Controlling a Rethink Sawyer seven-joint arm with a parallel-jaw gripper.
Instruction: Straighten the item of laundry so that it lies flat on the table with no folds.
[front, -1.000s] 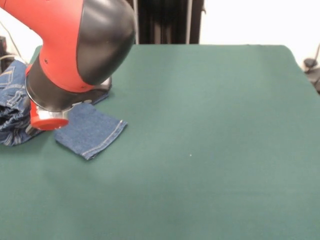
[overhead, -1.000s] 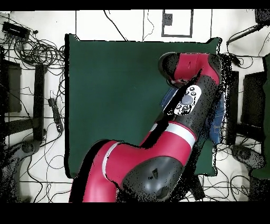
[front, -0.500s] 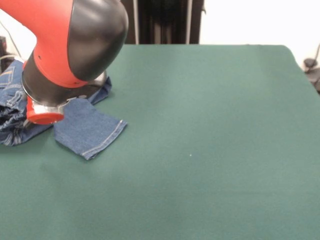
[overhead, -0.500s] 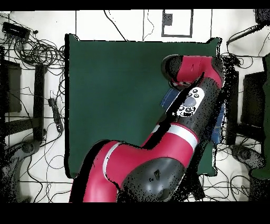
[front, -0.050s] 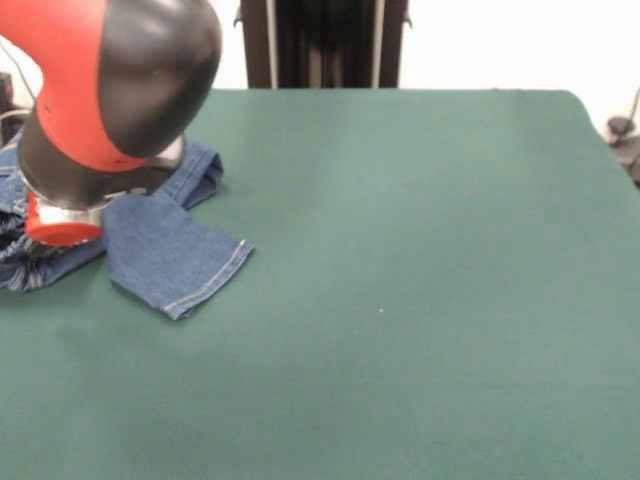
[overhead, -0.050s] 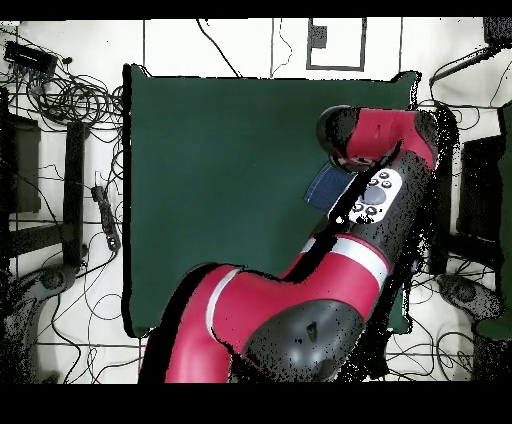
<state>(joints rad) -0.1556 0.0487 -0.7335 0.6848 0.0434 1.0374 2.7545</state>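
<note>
The item of laundry, blue denim jeans (front, -0.050s: 172, 255), lies crumpled at the left edge of the green table (front, -0.050s: 420, 300). One hemmed leg points out toward the table's middle, and a folded part shows at the back. Bunched denim lies at the far left. The red and black arm (front, -0.050s: 100, 90) hangs low over the jeans and covers most of them. Its bulk hides the gripper. From overhead, only a small blue patch of the jeans (overhead, -0.050s: 325, 185) shows beside the arm (overhead, -0.050s: 375, 200), near the right side of the table (overhead, -0.050s: 220, 180).
Cables and black stands (overhead, -0.050s: 70, 130) surround the table on the floor. A dark upright post (front, -0.050s: 325, 45) rises behind the table's far edge.
The arm has shifted left in the front view, toward the table's edge, uncovering more of the hemmed leg and the folded denim behind it. The jeans have barely moved.
</note>
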